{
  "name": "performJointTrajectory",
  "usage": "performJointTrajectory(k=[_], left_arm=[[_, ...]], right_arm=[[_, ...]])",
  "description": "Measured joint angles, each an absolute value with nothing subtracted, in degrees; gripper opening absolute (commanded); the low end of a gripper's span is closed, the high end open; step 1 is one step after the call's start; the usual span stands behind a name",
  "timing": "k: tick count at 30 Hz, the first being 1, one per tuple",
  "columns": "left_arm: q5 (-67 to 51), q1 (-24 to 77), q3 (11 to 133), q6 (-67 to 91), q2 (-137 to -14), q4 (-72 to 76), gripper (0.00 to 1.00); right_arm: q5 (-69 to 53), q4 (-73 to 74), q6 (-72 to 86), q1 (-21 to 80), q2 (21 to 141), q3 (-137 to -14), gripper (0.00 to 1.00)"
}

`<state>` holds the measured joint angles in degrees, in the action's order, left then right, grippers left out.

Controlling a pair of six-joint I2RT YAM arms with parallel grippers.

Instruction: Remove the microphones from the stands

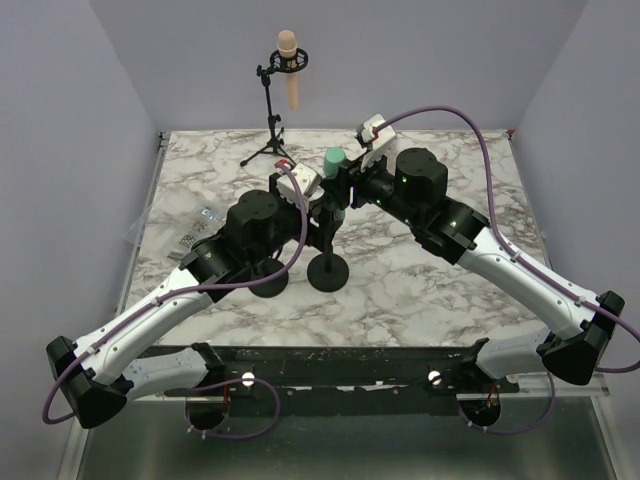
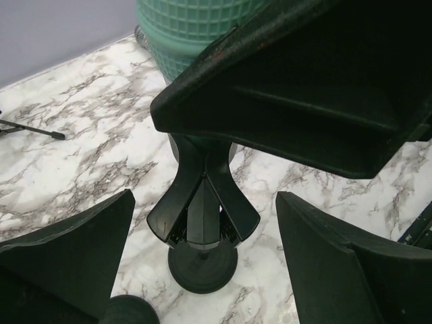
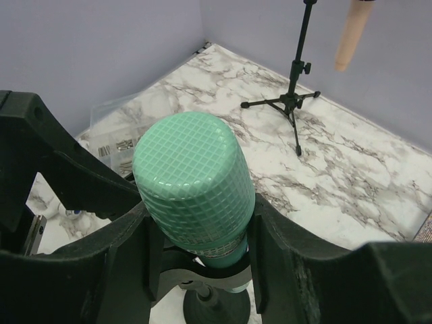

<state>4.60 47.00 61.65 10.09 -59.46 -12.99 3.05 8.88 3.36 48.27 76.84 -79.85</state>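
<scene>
A green microphone (image 1: 333, 160) with a mesh head sits upright in the clip of a black stand (image 1: 328, 272) with a round base, mid-table. My right gripper (image 1: 346, 184) is shut on the microphone; in the right wrist view its fingers (image 3: 128, 263) press the body just under the head (image 3: 192, 179). My left gripper (image 1: 322, 212) is open lower down. In the left wrist view its fingers (image 2: 88, 250) flank the stand's clip (image 2: 202, 202) with gaps on both sides, above the base (image 2: 202, 266). The microphone's head (image 2: 196, 27) shows at the top.
A peach microphone (image 1: 290, 65) hangs in a tripod stand (image 1: 272, 140) at the back; it also shows in the right wrist view (image 3: 352, 30). A plastic box of small parts (image 1: 195, 225) lies at the left. A second round black base (image 1: 268, 285) sits left of the stand.
</scene>
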Motion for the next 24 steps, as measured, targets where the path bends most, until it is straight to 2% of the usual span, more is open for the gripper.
performJointTrajectory(k=[3,8,12,14,16,17,18,24], left_arm=[[7.44,48.21,62.37,9.45,-60.99,-12.99,0.83],[11.05,48.66,62.37,9.37,-61.45,-13.04,0.64],[11.57,49.41,62.37,9.47,-61.69,-12.84,0.53],[11.55,49.63,62.37,9.52,-61.78,-12.84,0.39],[11.55,49.71,62.37,9.34,-61.82,-12.8,0.18],[11.51,49.74,62.37,9.32,-61.82,-12.8,0.03],[11.51,49.74,62.37,9.26,-61.82,-12.82,0.0],[10.94,49.74,62.89,8.84,-62.04,-13.54,0.0]], right_arm=[[3.03,8.88,3.36,48.27,76.84,-79.85,0.09],[2.98,8.73,3.38,48.27,76.84,-79.77,0.09],[2.94,8.36,3.4,48.27,76.82,-79.59,0.08],[2.94,8.27,3.38,48.27,76.82,-79.59,0.08],[2.9,8.21,3.42,48.27,76.82,-79.55,0.08],[2.85,8.21,3.44,48.27,76.82,-79.55,0.08],[2.83,8.19,3.46,48.27,76.82,-79.55,0.08],[2.72,8.19,3.92,48.25,76.31,-79.15,0.06]])
